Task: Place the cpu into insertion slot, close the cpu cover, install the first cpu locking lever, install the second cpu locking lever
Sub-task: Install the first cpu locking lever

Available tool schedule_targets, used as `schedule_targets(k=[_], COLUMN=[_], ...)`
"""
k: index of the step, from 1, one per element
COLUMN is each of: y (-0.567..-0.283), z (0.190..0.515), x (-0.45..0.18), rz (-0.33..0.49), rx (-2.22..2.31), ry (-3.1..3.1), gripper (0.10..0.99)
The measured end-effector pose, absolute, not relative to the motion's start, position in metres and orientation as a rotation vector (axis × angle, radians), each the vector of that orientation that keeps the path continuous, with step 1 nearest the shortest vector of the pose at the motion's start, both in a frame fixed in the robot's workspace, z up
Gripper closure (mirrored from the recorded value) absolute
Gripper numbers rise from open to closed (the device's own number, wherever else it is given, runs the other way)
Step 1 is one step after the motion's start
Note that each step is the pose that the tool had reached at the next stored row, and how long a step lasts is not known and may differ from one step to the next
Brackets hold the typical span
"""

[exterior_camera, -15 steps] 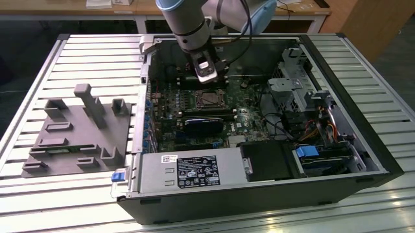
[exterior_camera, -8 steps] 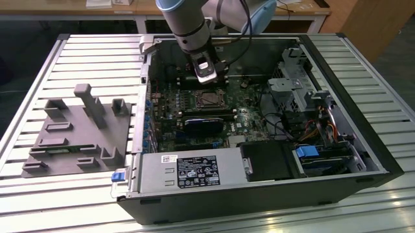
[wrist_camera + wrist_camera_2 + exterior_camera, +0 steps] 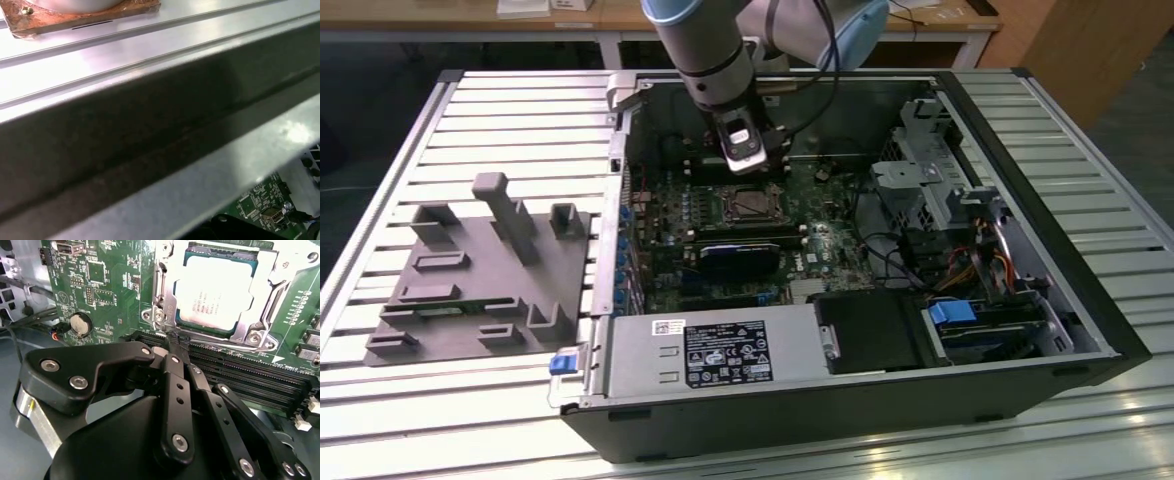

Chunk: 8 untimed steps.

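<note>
Jaws are closed with nothing visibly gripped, just short of the cpu cover (image 3: 265,265), judged thin, stiff, best pressed at its frame, not the fragile cpu (image 3: 214,290).

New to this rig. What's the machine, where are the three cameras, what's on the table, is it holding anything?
One robot arm reaches into an open computer case lying on a slatted metal table. The exterior view watches from off the arm; both wrist views ride on it. On the exterior view's left sits a grey parts tray. In the second wrist view the black gripper has its fingers shut together at the socket's edge; they pinch nothing. The cpu sits in the insertion slot under the closed cpu cover. The first wrist view faces what looks like the case's wall.
</note>
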<state>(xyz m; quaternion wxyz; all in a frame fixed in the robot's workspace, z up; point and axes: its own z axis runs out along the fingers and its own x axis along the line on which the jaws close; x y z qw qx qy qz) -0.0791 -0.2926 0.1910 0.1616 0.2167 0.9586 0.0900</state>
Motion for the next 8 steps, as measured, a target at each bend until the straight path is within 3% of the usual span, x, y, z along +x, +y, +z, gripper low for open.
schedule_targets(k=[8], y=[-0.2960], z=[0.1897], x=[-0.0791], rz=[0.264], rx=[0.636], ry=[2.732], gripper=[0.984])
